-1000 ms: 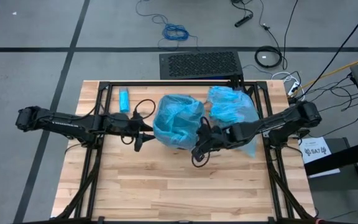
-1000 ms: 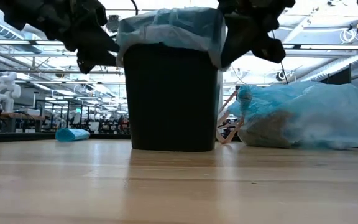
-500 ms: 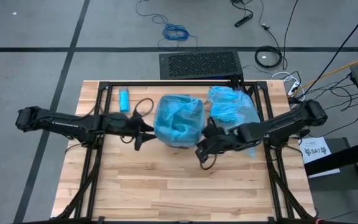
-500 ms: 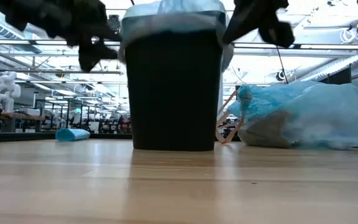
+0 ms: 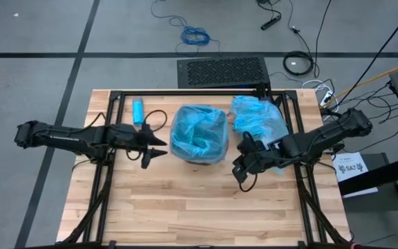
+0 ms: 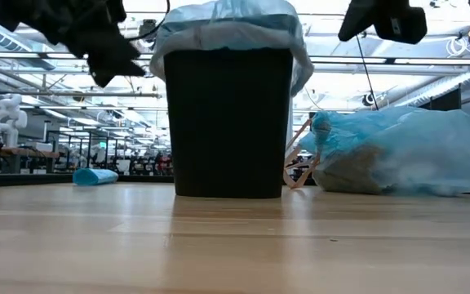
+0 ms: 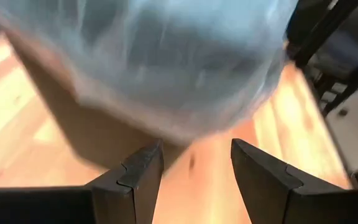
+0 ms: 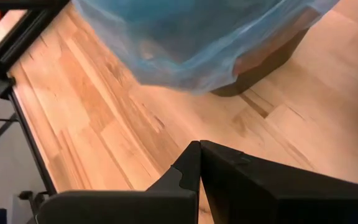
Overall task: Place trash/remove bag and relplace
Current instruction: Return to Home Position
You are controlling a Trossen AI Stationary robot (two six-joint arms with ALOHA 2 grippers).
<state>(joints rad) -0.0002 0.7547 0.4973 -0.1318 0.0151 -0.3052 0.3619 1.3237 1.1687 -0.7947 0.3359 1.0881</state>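
Now both grippers have drawn back off the bin [image 6: 227, 122], left gripper [image 5: 159, 148] open and empty, right gripper [image 5: 243, 168] closed on nothing; liner [image 5: 199, 131] seated, trash [image 6: 351, 173] in the full bag [image 5: 258, 116] beside it, so the job looks finished.

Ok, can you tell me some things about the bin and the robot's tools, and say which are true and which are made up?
The black bin has a blue bag over its rim. True.
The left tool is shut. False: it is open.
The right tool holds the full bag. False: it is shut on nothing.
The full bag lies on the table beside the bin. True.
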